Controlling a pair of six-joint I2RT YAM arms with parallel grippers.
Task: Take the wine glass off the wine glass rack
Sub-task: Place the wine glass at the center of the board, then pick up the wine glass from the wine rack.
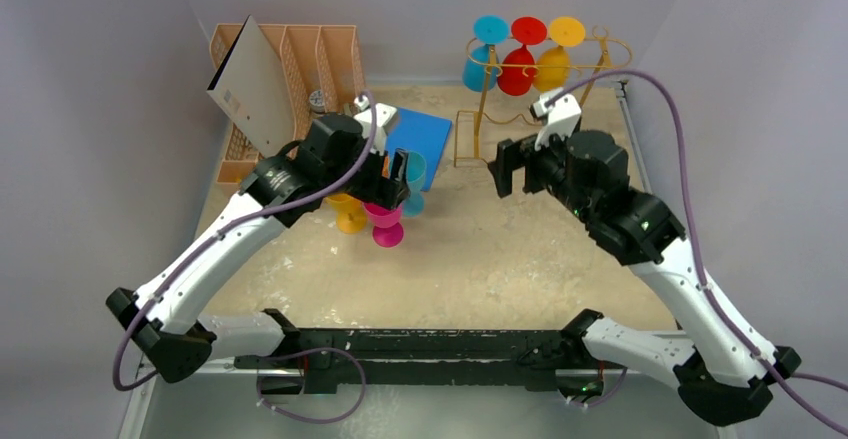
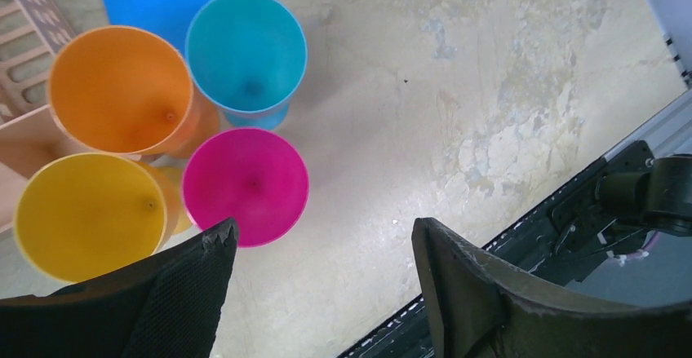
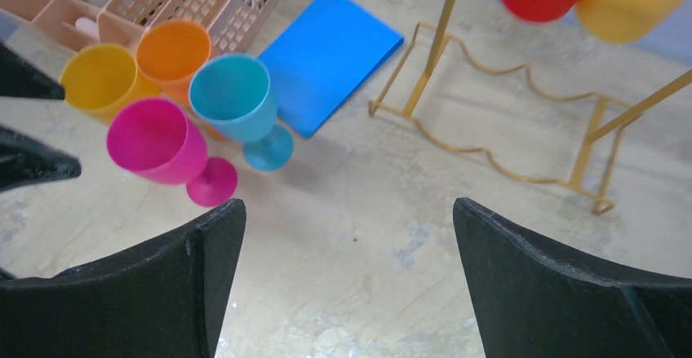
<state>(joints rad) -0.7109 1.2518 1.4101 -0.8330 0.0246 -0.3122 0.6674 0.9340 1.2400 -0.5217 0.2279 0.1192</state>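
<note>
We find the wine glass rack (image 3: 434,48) at one o'clock on the table (image 1: 520,259). A blue hanging glass (image 1: 484,59), a red hanging glass (image 1: 518,64) and a yellow hanging glass (image 1: 555,64) dangle foot-up from its top rails. Towards ten o'clock four glasses stand upright, close together: the magenta wine glass (image 2: 245,183), a teal glass (image 2: 245,48), an orange glass (image 2: 121,89) and a yellow standing glass (image 2: 82,211). Our left gripper (image 2: 325,236) hovers above this cluster, jaws parted, gripping nothing. Our right gripper (image 3: 349,211), at seven o'clock from the rack, gapes wide and empty.
</note>
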